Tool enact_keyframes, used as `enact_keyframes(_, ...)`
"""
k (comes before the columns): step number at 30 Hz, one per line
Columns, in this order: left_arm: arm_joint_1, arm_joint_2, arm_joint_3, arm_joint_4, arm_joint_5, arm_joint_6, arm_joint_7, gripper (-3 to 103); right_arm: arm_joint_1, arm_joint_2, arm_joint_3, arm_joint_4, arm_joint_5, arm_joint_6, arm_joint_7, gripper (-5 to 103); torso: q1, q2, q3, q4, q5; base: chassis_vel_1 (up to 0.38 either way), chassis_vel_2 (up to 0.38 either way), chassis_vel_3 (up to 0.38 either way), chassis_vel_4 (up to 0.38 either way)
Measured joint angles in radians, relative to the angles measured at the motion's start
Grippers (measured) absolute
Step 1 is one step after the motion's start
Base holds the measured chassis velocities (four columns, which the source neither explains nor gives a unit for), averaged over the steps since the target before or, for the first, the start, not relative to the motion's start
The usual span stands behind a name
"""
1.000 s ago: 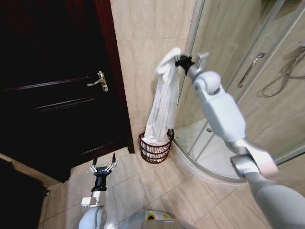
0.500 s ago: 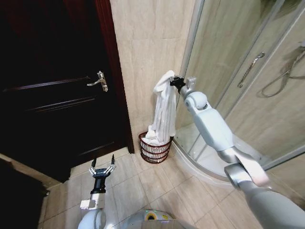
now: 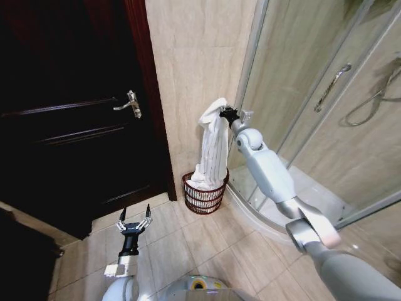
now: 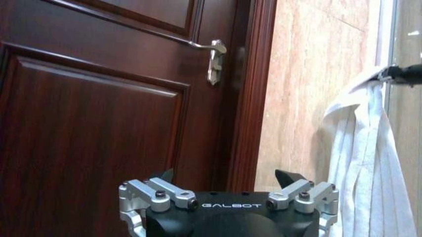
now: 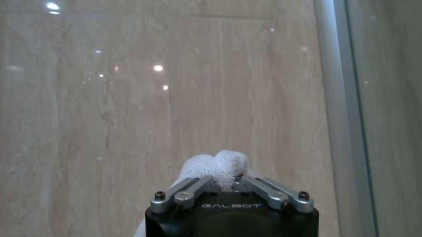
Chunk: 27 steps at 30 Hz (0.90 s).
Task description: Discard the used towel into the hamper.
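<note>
A long white towel (image 3: 212, 147) hangs straight down from my right gripper (image 3: 224, 113), which is shut on its top end against the beige wall. The towel's lower end is bunched inside the hamper (image 3: 205, 195), a small reddish-brown wire basket on the floor by the door frame. In the right wrist view the fingers (image 5: 191, 190) pinch a tuft of the towel (image 5: 218, 165). The left wrist view catches the towel (image 4: 369, 163) at its side edge. My left gripper (image 3: 134, 221) is open, held low above the floor tiles, well apart from the hamper.
A dark wooden door (image 3: 75, 113) with a metal handle (image 3: 131, 103) stands to the left of the hamper. A glass shower enclosure (image 3: 313, 94) with a curved base rises to its right. Beige floor tiles (image 3: 207, 244) spread in front.
My right gripper has come down and slightly left with the towel, and more of the towel has piled into the hamper. The left arm has stayed put.
</note>
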Motion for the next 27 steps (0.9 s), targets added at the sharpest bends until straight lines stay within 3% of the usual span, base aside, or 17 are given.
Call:
enact_keyframes(9, 0.006, 0.0, -0.006, -0.014, -0.014, -0.003, 0.0, 100, -0.009, 0.098, 0.005, -0.086, -0.001, 0.116, -0.01, 4, -0.022, -0.049, -0.027, 0.0003, -0.0001, 0.0, 0.0, 0.0, 0.0)
enact_keyframes(19, -0.003, 0.0, -0.002, -0.011, -0.018, -0.003, 0.002, 100, 0.022, 0.105, -0.002, -0.07, 0.02, 0.161, 0.002, 4, -0.041, -0.092, -0.051, 0.0001, -0.0001, 0.0, 0.0, 0.0, 0.0)
enact_keyframes(27, -0.013, 0.0, 0.005, 0.0, -0.016, 0.001, 0.005, 100, -0.059, 0.093, -0.004, -0.038, 0.082, 0.123, 0.015, 4, -0.057, -0.128, -0.07, 0.0001, 0.0001, 0.0, 0.0, 0.0, 0.0)
